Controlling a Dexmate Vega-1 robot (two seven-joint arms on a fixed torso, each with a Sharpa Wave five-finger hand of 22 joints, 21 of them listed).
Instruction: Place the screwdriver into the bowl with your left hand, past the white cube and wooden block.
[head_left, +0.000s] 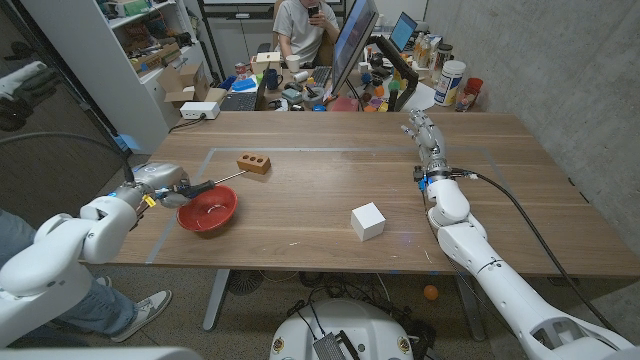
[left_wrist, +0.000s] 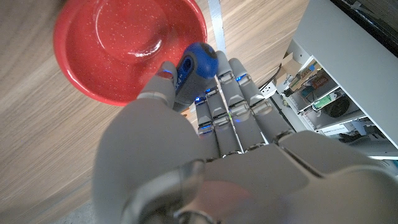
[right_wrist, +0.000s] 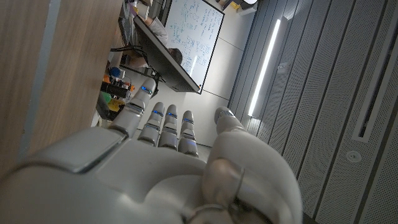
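No text, label, brand or number is legible; the whiteboard (right_wrist: 198, 38) writing is unreadable.

Left hand (left_wrist: 186, 155) is hiding most of screwdriver (left_wrist: 196, 65) handle in wrist view; bowl (left_wrist: 93, 56) rim is getting cut off at pic edge.

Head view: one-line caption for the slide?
Left hand holds the screwdriver over the red bowl; wooden block and white cube sit on the table; right hand idle.

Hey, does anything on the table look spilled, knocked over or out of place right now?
Nothing stands out. The red bowl, wooden block and white cube sit upright on the table; the left hand holds the screwdriver.
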